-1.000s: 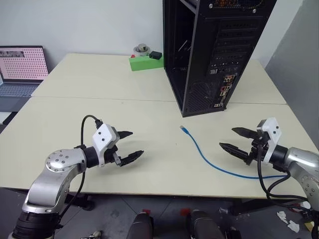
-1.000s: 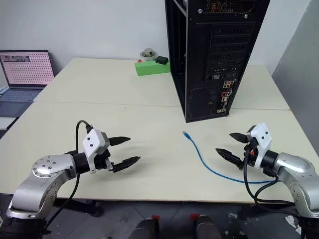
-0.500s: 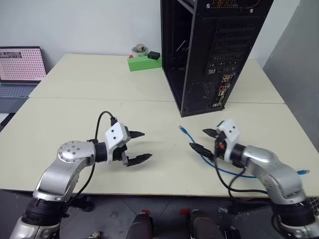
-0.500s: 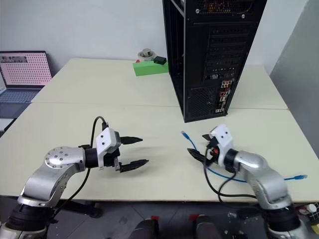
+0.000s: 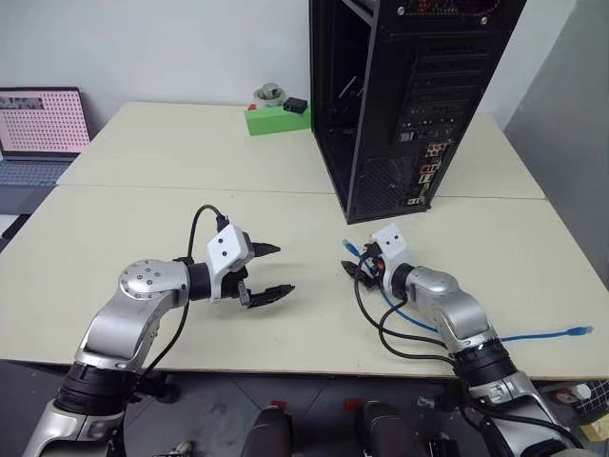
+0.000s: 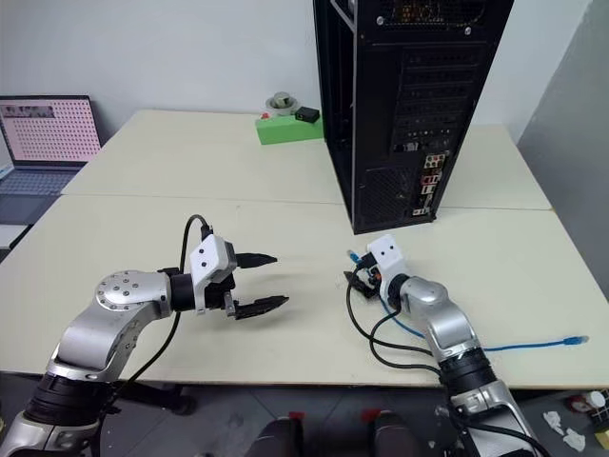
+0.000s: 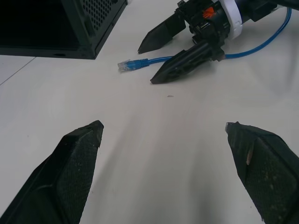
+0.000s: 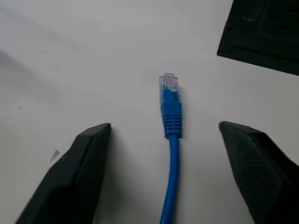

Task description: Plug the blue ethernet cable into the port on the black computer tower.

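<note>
On the cream table [image 5: 143, 228], seen from the head camera, the black computer tower [image 5: 409, 95] stands upright at the far side, its rear ports facing the robot. The blue ethernet cable [image 5: 533, 335] lies flat, its near plug [image 5: 350, 248] in front of the tower, unplugged. The right gripper [image 5: 360, 269] sits low at that plug; the left gripper [image 5: 268, 271] hovers well apart, jaws spread.

From the left wrist, the plug lies between the right gripper's parted fingers [image 7: 187, 63].

From the right wrist, both fingers [image 8: 81, 172] flank the cable without touching it.
</note>
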Controlling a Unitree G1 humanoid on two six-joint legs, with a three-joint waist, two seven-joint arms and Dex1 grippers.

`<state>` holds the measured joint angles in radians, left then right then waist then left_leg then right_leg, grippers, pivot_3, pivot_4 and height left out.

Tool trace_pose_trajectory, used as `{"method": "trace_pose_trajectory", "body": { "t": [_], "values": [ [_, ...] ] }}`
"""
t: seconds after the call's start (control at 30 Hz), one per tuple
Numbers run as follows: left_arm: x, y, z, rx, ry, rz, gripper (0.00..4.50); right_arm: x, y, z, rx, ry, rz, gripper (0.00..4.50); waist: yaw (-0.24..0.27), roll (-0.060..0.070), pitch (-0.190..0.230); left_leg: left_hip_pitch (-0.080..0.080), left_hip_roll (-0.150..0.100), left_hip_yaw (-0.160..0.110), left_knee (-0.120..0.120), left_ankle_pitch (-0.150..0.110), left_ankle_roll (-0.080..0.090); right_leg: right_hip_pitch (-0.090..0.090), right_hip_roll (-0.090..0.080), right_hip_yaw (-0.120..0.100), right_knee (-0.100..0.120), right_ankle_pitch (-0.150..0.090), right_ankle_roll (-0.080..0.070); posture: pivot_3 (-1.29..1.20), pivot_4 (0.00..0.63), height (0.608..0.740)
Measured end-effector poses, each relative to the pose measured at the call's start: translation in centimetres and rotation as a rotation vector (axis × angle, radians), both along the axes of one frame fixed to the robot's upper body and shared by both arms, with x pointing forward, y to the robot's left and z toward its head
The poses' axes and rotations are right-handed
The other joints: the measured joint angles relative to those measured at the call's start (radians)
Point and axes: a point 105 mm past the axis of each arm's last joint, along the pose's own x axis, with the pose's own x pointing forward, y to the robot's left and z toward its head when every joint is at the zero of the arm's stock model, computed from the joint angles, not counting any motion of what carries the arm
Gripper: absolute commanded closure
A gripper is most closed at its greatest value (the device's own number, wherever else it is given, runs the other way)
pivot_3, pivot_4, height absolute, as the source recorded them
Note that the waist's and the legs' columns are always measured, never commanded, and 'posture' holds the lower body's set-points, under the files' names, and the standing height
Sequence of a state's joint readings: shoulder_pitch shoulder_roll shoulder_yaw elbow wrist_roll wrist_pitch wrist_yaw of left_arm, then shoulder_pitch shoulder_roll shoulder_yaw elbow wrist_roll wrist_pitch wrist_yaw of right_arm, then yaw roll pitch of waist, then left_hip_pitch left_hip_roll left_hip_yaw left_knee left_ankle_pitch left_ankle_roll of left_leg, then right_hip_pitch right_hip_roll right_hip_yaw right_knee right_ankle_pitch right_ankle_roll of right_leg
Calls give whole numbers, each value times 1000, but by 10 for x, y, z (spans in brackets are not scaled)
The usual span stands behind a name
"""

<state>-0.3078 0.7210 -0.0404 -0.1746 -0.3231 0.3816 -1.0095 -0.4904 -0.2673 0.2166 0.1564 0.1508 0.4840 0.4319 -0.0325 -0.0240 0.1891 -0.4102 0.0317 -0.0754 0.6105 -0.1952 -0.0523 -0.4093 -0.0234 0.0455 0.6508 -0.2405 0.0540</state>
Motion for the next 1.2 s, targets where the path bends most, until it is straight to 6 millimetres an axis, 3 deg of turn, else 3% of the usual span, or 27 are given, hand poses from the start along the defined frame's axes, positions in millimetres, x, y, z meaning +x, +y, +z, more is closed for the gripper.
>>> {"method": "trace_pose_trajectory", "body": {
  "t": [0.37,0.47,0.6,0.73,0.83,1.13,1.2],
  "values": [
    [8,5,-5,15,1,32,0,-3,2,0,-22,0,45,3942,0,0,0,1,0,0,0,0,0,0,0,0,1,0,0,0,150,740],
    [13,4,-5,13,1,34,0,-6,5,0,-40,-4,76,4440,0,0,0,1,0,0,0,0,0,0,0,0,1,0,0,0,150,740],
    [17,2,-7,28,1,18,0,-16,10,3,-91,-16,189,4462,0,0,0,1,0,0,0,0,0,0,0,0,1,0,0,0,150,740],
    [16,-3,-8,51,-1,-43,0,-47,28,26,-141,-84,456,4464,0,0,0,0,0,0,0,0,0,0,0,0,1,0,0,0,150,740],
    [12,-10,-10,73,12,-122,0,-66,37,32,-172,-95,599,4465,0,0,0,1,0,0,0,0,0,0,0,0,1,0,0,0,150,740],
    [1,-25,-13,131,28,-291,0,-78,42,35,-219,-93,708,4476,0,0,0,0,0,-1,0,0,0,0,0,0,1,0,0,0,150,740],
    [-1,-26,-14,145,29,-309,375,-77,42,37,-223,-100,710,4477,0,0,0,0,0,-1,0,0,0,0,0,0,1,0,0,0,150,740]
  ]
}}
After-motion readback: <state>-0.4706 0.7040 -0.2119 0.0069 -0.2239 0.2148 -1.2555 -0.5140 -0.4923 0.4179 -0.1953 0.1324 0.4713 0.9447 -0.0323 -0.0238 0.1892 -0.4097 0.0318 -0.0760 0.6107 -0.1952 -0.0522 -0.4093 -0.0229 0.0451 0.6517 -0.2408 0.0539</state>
